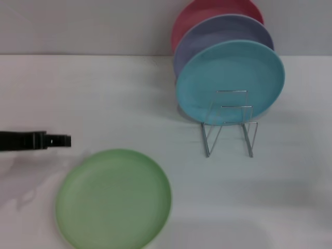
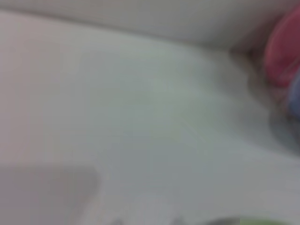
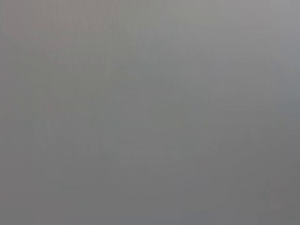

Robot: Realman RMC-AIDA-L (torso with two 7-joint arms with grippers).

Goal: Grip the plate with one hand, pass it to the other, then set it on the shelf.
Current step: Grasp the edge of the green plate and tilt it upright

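Observation:
The light-green plate (image 1: 114, 199) lies flat on the white table at the front left. My left gripper (image 1: 65, 140) reaches in from the left edge, slim and black, just behind the plate's far-left rim and apart from it. The silver wire rack (image 1: 229, 127) stands right of centre with its front loops bare. A sliver of the green plate (image 2: 262, 221) shows in the left wrist view. My right gripper is out of view; the right wrist view shows only plain grey.
A turquoise plate (image 1: 231, 82), a lavender plate (image 1: 223, 32) and a red plate (image 1: 207, 13) stand upright in the back of the rack. The red plate (image 2: 283, 51) also shows in the left wrist view. The white table (image 1: 104, 93) meets a wall behind.

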